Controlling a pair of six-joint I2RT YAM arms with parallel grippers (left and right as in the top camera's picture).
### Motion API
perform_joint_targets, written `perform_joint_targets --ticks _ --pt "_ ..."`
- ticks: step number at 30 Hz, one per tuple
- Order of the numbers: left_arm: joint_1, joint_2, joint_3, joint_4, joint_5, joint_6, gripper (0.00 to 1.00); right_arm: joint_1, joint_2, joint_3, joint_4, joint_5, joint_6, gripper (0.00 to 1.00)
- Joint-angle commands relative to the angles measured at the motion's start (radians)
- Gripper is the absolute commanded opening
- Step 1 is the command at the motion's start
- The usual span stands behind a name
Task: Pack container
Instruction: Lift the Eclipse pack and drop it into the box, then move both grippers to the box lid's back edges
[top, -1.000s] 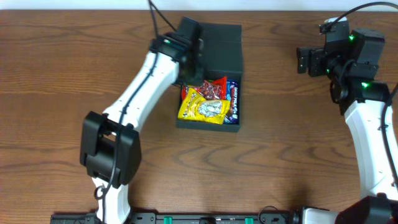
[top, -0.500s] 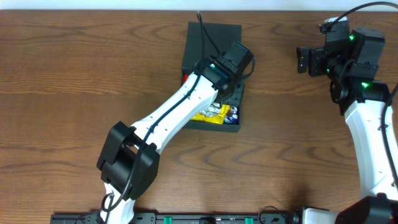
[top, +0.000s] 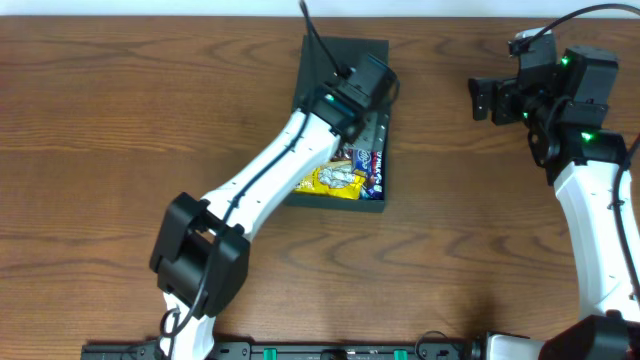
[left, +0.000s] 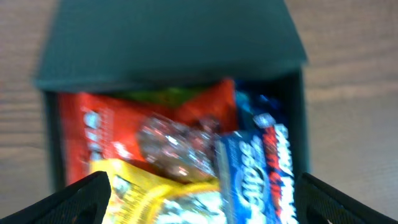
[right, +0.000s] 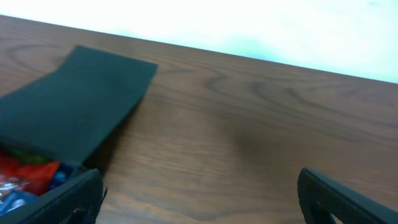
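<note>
No word, brand or number could be read in full in any view. In the left wrist view, a blue packet (left: 256, 167) lay just inside the right-hand finger (left: 348, 199) of the left gripper (left: 200, 199). It carried large white letters and some red ones along its length, too blurred to spell out. A red packet (left: 87, 140) above the left-hand finger bore white marks, perhaps lettering, equally smeared. The yellow packet (left: 158, 199) between the fingers showed dark print that could not be made out. From overhead the same wrappers were too small to read.
</note>
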Motion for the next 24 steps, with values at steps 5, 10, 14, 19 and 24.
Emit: perform_joint_targets --ticks 5,10,14,19,24 --pt "0.19 -0.117 0.023 0.068 -0.041 0.044 0.95 -0.007 -0.011 0.0 -0.015 -0.209 0.016 0.99" --pt "0.348 -0.116 0.023 0.081 -0.029 0.043 0.95 0.031 0.016 -0.002 -0.058 -0.237 0.043 0.82" --pt "0.454 -0.115 0.023 0.084 -0.008 0.044 0.96 0.079 0.077 -0.002 -0.083 -0.233 0.069 0.38" --pt "0.565 -0.077 0.022 0.111 0.108 0.044 0.64 0.119 0.183 -0.002 -0.08 -0.22 0.171 0.01" --pt "0.606 0.021 0.022 0.192 0.266 0.047 0.06 0.12 0.296 -0.002 -0.078 -0.142 0.406 0.02"
